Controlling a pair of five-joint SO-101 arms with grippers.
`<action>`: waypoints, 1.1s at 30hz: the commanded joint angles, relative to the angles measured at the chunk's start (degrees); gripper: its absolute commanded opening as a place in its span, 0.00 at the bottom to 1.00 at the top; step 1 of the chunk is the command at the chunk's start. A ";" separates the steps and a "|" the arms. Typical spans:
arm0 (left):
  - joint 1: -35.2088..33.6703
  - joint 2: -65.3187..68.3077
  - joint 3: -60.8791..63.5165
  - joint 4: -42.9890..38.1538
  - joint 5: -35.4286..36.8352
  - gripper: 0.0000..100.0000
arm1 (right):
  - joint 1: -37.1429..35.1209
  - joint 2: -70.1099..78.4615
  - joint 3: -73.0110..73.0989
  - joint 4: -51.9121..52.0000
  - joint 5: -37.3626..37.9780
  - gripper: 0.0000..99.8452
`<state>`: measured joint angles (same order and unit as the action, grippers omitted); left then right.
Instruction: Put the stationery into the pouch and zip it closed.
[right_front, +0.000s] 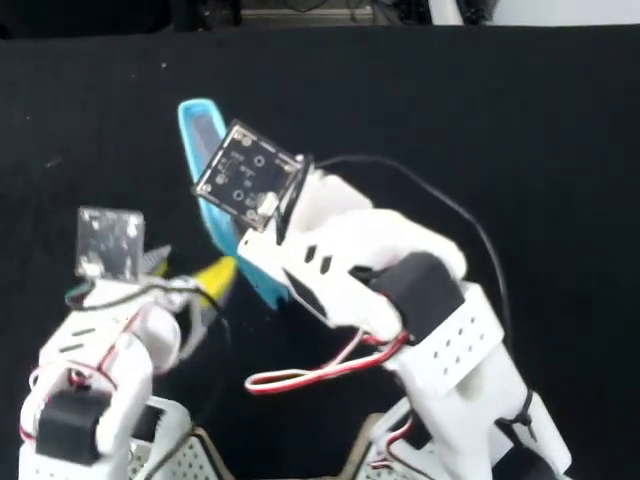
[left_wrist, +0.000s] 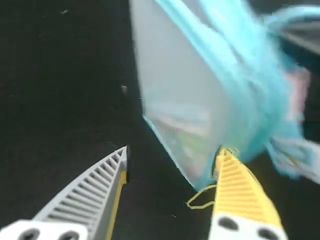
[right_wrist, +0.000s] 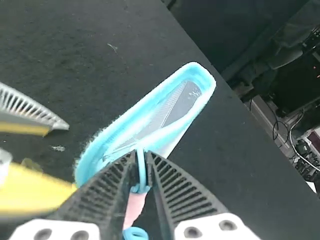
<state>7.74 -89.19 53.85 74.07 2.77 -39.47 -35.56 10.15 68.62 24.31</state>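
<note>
The pouch (right_front: 205, 135) is translucent with light blue trim and hangs in the air above the black table, running from the far left toward the arms. My right gripper (right_wrist: 141, 167) is shut on a thin blue loop at the pouch's (right_wrist: 160, 115) near end, where the zip line is. My left gripper (left_wrist: 173, 150) is open at the pouch's (left_wrist: 185, 100) lower corner. Its yellow finger (left_wrist: 240, 190) is next to that corner and its grey finger (left_wrist: 100, 195) is off to the side. Blurred coloured shapes show through the pouch wall. In the high view the left gripper (right_front: 195, 272) sits just left of the pouch.
The black table top (right_front: 480, 110) stretches wide to the right and the far side. The table's far edge (right_wrist: 235, 95) shows beyond the pouch, with cables and room clutter behind it. The right arm's white body (right_front: 400, 270) covers the pouch's near end from above.
</note>
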 joint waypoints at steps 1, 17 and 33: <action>7.60 -8.70 2.07 0.97 0.00 0.30 | 1.05 0.31 0.48 -1.23 0.53 0.01; 1.80 -14.42 12.70 -11.08 0.00 0.30 | 1.14 0.31 0.48 -1.14 0.53 0.01; 2.15 -14.42 12.18 -9.41 -7.91 0.23 | 1.14 0.31 0.48 -1.58 0.18 0.01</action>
<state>7.74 -103.96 67.38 64.92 -4.09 -39.12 -34.95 10.59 67.74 24.22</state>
